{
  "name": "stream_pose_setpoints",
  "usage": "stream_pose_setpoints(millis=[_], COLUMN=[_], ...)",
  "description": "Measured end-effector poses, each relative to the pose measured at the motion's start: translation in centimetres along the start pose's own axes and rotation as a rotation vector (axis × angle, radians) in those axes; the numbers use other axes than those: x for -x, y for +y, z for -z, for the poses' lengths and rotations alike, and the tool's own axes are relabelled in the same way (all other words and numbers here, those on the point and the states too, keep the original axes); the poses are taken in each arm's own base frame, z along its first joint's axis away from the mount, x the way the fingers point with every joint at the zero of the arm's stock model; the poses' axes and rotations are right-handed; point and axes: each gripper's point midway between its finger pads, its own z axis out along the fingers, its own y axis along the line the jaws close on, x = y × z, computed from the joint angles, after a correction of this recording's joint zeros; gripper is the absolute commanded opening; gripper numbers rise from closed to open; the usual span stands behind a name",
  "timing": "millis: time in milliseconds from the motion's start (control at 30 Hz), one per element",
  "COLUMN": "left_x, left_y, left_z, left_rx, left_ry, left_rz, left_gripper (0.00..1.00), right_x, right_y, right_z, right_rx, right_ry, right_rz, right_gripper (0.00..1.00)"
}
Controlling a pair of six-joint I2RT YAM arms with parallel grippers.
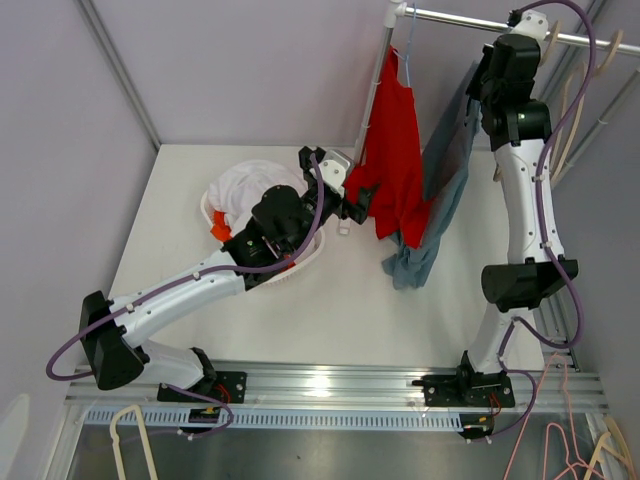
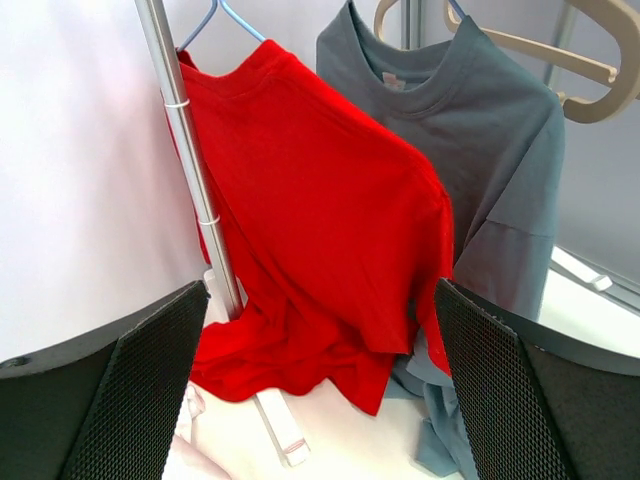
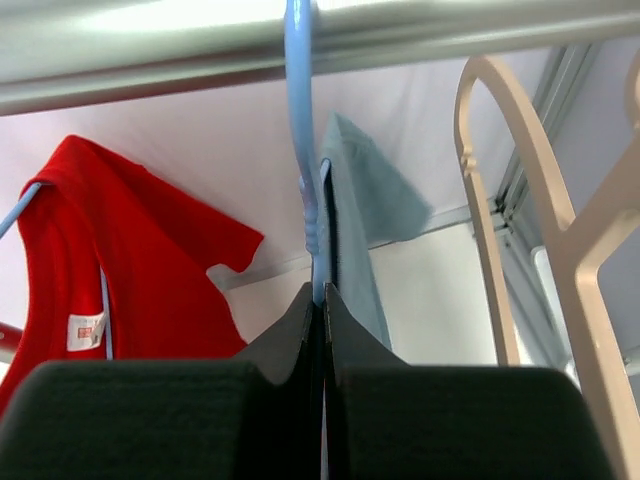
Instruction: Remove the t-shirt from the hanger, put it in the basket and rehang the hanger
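Jaws on my right gripper (image 3: 322, 295) are pinched tight on the neck of the blue hanger (image 3: 300, 120), just under the rail (image 3: 450, 30). The grey t-shirt (image 1: 448, 170) hangs from that hanger below the fingers. My left gripper (image 2: 320, 290) stands wide open, high up, its 2 fingers facing the red t-shirt (image 2: 320, 220), which hangs just beside the grey one. Under that arm sits a white basket (image 1: 300, 268) piled with pale clothes (image 1: 250, 185).

We log: left shirt (image 1: 395, 150) and right shirt (image 1: 450, 180) side by side on rail (image 1: 460, 17), each on a hanger (image 3: 300, 120) | basket (image 1: 305, 265) on surface (image 1: 330, 320), left of both shirts.
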Motion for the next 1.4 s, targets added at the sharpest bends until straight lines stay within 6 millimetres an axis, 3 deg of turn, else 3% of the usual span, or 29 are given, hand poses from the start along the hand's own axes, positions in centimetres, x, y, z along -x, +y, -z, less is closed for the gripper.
stream_pose_setpoints(millis=[233,333,500,700,833,967,1033,1200,1400], left_x=[0.0,0.0,0.2,1.1,2.7,4.3,4.2,1.2,-1.8], left_y=[0.0,-0.1,-0.9,-2.6,-5.8,-11.7,-14.1,-18.2,-19.7], left_z=[0.0,0.0,0.2,1.2,2.8,5.4,7.1,11.1,10.6], left_rx=[-0.001,-0.002,-0.018,-0.055,-0.115,-0.247,-0.311,-0.444,-0.446], left_ry=[0.000,0.000,-0.004,-0.013,-0.038,-0.091,-0.113,-0.129,-0.091], left_rz=[0.000,0.001,0.004,0.008,-0.004,-0.035,-0.047,-0.057,-0.068], left_gripper=[1.00,0.99,0.99,1.00,0.99,1.00,1.00,0.99,1.00], right_x=[1.4,2.9,5.1,5.2,3.8,3.4,3.7,4.5,4.0], right_y=[1.0,1.6,2.7,2.4,1.7,1.5,1.5,1.2,1.5], right_z=[0.9,2.0,5.1,9.7,12.9,15.9,17.0,18.9,19.5], right_rx=[0.001,0.016,0.059,0.077,0.073,0.065,0.061,0.036,0.028], right_ry=[-0.060,-0.105,-0.171,-0.187,-0.177,-0.183,-0.196,-0.223,-0.206], right_rz=[0.060,0.079,0.108,0.123,0.113,0.068,0.038,-0.021,-0.043], right_gripper=[0.00,0.00,0.00,0.00,0.00,0.00,0.00,0.00,0.00])
